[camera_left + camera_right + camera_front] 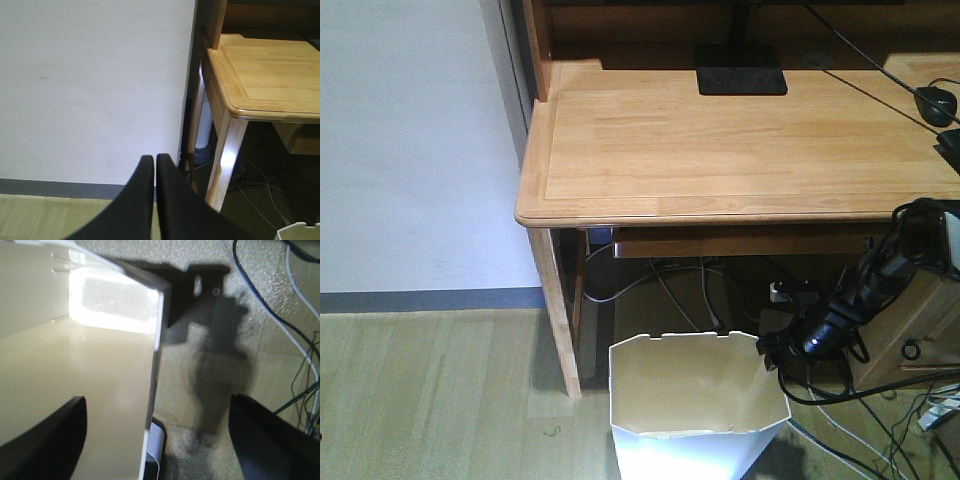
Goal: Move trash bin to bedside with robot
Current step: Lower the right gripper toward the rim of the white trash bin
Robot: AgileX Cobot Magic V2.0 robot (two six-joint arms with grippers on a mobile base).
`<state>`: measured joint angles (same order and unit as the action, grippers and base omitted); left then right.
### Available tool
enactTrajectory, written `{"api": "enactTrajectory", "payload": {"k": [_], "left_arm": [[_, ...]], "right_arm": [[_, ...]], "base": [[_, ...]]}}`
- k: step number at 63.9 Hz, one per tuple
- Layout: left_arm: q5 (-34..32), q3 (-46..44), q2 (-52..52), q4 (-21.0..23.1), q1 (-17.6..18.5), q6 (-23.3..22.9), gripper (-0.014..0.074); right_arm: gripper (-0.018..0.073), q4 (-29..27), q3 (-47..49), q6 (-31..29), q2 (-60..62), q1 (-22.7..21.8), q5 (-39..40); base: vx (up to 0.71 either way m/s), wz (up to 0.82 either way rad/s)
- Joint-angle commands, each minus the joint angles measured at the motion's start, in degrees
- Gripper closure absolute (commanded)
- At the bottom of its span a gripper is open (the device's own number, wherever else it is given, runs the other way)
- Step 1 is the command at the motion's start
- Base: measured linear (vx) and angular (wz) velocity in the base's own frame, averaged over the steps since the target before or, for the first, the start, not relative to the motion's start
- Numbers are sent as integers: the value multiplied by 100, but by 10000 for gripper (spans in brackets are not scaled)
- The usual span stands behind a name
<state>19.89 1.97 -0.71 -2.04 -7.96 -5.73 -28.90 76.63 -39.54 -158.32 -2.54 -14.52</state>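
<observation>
1. Left gripper: fingers pressed together on nothing, facing the white wall (only its own wrist view shows it).
2. Trash bin: at 6 o'clock in the front view, below the desk edge.
3. Right gripper: at the bin's 2 o'clock rim. Its wrist view shows the fingers spread apart, straddling the bin wall.

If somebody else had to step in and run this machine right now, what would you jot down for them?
Left gripper: shut, empty, pointing at the white wall beside the desk.
Right gripper: open, one finger on each side of the right wall of the trash bin, not yet closed.
Bin: on the floor at the front of the desk.
Done: right gripper placed over the rim.
Left: grip the bin and move it to the bedside; no bed in view.
</observation>
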Motion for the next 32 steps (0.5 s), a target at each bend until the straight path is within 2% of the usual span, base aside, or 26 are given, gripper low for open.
{"api": "enactTrajectory", "payload": {"k": [1, 19, 32], "left_arm": [[-376, 19, -81, 13, 17, -25, 603], [-376, 19, -81, 13, 17, -25, 603], [-376, 19, -81, 13, 17, -25, 603]], "right_arm": [[-7, 37, 228, -66, 62, -25, -72], [-7, 59, 1032, -66, -706, -25, -373], [8, 53, 1813, 3, -1208, -25, -917]], "base": [[0, 0], [0, 0], [0, 0]]}}
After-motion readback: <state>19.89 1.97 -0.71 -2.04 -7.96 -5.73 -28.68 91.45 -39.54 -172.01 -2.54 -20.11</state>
